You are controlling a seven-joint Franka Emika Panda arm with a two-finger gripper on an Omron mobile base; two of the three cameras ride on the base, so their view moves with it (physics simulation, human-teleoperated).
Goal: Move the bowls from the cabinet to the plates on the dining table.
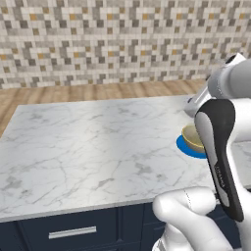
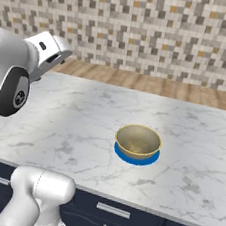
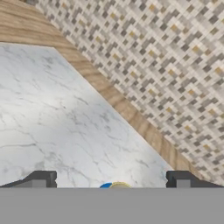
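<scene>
One bowl (image 2: 138,141) sits upright on the blue plate (image 2: 136,158), centred on it; the plate's rim shows as a blue crescent around the bowl's near side. Bowl interior speckled olive-yellow, nothing in it. In the left base view the same bowl (image 1: 191,138) and blue plate (image 1: 187,147) are partly hidden behind the arm's dark forearm cover. Both rest on the marble tabletop (image 2: 73,125), toward its right-of-centre portion as seen from the right base view, well in from the front edge.

Arm: raised above the tabletop, wrist up and to the robot's left of the bowl, not touching it. End effector (image 3: 110,177) spread wide, nothing between its fingers (image 3: 40,178); the hand view looks out across the tabletop (image 3: 57,118) toward the wood floor (image 3: 127,109) and mosaic tile wall (image 3: 175,57), with the top edge of the bowl (image 3: 119,186) and blue plate (image 3: 106,186) just visible low between the fingertips.

Small grey lettering runs along the forearm cover in the left base view; too small to read.

Navy drawer fronts (image 1: 73,230) with silver bar handles below the tabletop.
</scene>
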